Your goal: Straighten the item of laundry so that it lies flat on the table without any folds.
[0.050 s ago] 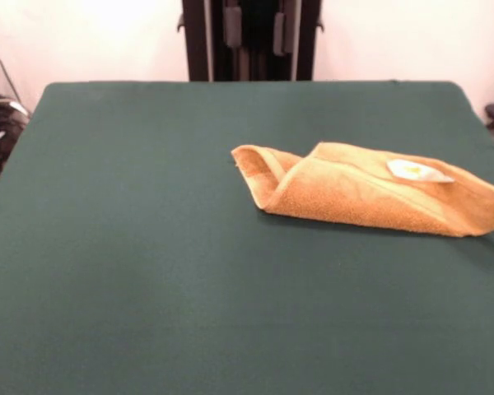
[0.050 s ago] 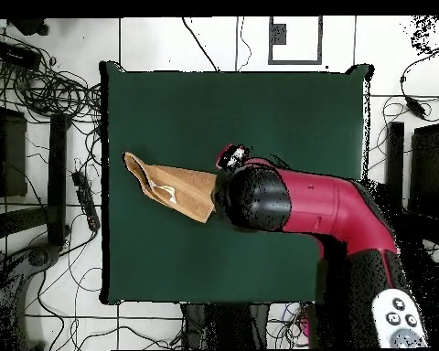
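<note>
Towel (image 1: pixel 370 193) folded over on the green table (image 1: pixel 148 247), as we see it.

From the front, we find it lying doubled into a long wedge at the table's right side, a white tag (image 1: pixel 416 171) on top. From overhead, we see the towel (image 2: pixel 173 187) near the table's left edge, the red arm (image 2: pixel 305 206) above its end; whether the gripper (image 2: pixel 232 155) is parted or closed we cannot tell.

The orange-tan towel (image 1: pixel 370 196) lies folded over itself at about three o'clock on the green counter (image 1: pixel 148 247), a white tag (image 1: pixel 417 171) on top.
</note>
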Controlling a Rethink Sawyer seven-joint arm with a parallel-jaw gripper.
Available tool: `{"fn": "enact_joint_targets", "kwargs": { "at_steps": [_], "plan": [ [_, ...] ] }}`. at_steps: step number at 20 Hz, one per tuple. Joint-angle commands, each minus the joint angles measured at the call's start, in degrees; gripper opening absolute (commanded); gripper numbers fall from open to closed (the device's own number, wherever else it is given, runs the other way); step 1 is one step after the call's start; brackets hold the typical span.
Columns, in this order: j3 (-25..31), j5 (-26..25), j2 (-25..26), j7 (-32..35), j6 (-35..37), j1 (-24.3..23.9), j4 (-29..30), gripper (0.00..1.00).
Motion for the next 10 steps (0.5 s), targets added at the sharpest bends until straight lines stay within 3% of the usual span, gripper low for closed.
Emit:
{"fn": "enact_joint_targets", "kwargs": {
  "at_steps": [1,4,10],
  "plan": [
    [17.11,-1.12,4.7,-16.14,-5.49,-6.18,14.0,1.0],
    [23.47,-3.28,6.59,-17.29,-9.18,-10.72,15.84,1.0],
    [30.3,-9.51,10.41,-15.27,-13.96,-15.16,16.09,1.0]
  ]
}}
